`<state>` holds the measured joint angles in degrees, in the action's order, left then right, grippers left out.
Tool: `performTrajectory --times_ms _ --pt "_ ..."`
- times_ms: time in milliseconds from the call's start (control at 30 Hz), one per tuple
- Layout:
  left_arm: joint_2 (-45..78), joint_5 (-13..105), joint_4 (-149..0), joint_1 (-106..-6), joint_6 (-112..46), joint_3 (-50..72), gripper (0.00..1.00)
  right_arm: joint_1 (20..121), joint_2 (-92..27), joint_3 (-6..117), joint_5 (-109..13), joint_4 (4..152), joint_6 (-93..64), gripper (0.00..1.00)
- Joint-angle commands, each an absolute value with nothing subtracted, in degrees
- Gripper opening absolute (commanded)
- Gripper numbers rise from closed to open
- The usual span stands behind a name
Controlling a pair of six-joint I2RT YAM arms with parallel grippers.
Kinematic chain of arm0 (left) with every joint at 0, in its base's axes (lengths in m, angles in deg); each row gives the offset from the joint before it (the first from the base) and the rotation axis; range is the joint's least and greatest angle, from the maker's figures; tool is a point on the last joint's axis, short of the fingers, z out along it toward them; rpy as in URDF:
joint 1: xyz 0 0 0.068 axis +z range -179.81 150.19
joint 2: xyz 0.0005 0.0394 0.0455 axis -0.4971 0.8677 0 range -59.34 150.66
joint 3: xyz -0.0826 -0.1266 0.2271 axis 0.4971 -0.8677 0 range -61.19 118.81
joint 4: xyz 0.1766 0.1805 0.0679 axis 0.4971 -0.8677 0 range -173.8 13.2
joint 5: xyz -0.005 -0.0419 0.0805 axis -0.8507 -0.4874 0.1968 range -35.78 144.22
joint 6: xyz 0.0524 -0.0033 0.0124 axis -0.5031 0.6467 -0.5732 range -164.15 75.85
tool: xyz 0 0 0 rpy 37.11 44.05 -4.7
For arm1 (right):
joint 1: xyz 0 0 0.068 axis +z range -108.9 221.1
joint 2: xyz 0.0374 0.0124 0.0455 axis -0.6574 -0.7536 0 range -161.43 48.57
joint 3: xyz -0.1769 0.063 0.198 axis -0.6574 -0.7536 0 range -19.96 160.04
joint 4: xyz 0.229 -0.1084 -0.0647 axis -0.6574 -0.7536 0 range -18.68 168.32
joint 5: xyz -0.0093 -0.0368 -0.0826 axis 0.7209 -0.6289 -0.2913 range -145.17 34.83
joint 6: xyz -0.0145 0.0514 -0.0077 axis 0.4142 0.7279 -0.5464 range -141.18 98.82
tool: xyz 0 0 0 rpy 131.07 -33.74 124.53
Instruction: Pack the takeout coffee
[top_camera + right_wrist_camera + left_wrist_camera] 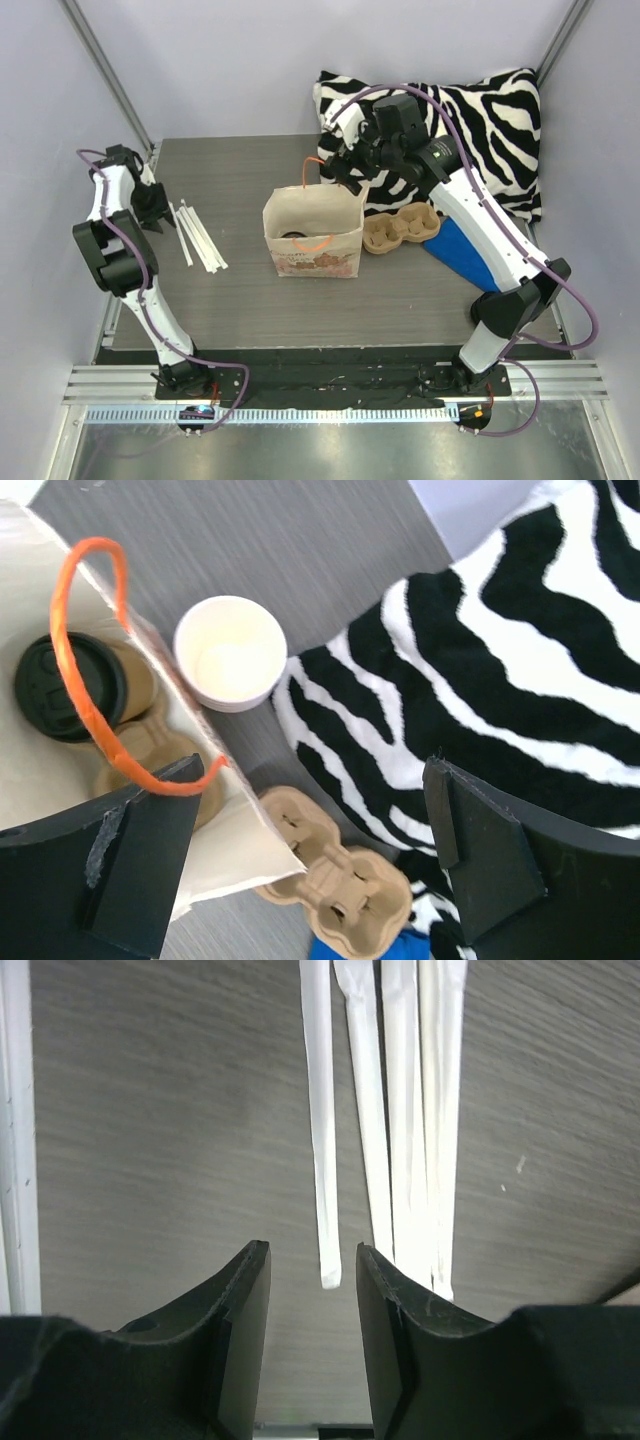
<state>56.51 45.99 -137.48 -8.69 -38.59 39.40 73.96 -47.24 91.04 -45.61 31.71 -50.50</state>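
Coffee (65,685): lidded cup stands low inside the bag (312,250), and I judge the packing all but done.
Right gripper (312,770): fingers spread wide, holding nothing, over the bag's back right rim.
Handle (97,543): the orange loop curls right against my near finger. If I lift away carelessly I could hook it and drag or tip the bag, coffee included.
White cup (230,652): lidless, just outside the bag's back wall. A low sideways sweep would knock it over.
Left gripper (312,1255): parted and empty, well left of the bag, straws (400,1110) just ahead of its tips. I see little risk to the bag from there.
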Motion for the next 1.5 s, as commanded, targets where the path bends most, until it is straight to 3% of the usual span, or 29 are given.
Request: performTrajectory --times_ms 0,667,833,900,1033,1133,1300,1467 --pt "59.3 45.3 -133.2 -9.6 -37.8 42.3 0.43 73.5 -45.2 92.6 -52.7 34.0 -49.7 1.00" --pt "71.0 51.9 -129.1 -11.6 -39.1 44.5 0.36 73.4 -50.5 104.4 -59.5 31.9 -46.8 1.00" --pt "70.3 57.1 -131.1 -11.7 -40.5 43.1 0.19 73.4 -51.6 107.2 -59.5 32.0 -46.3 1.00" --pt "69.5 57.5 -132.0 -11.6 -40.8 42.8 0.17 73.4 -52.1 108.2 -58.1 32.1 -44.4 1.00" --pt "66.3 56.9 -133.6 -11.4 -40.5 42.2 0.00 73.4 -51.4 109.0 -52.7 34.1 -39.3 1.00" --pt "63.2 54.6 -134.5 -11.4 -40.6 42.9 0.00 73.4 -50.9 108.6 -50.3 36.2 -36.9 0.99" --pt "53.8 41.3 -137.1 -12.0 -42.3 47.1 0.00 73.4 -51.3 109.7 -46.4 37.5 -34.5 1.00" --pt "44.2 32.4 -138.8 -17.8 -46.7 50.2 0.00 73.3 -51.6 110.6 -42.3 39.9 -30.5 1.00"
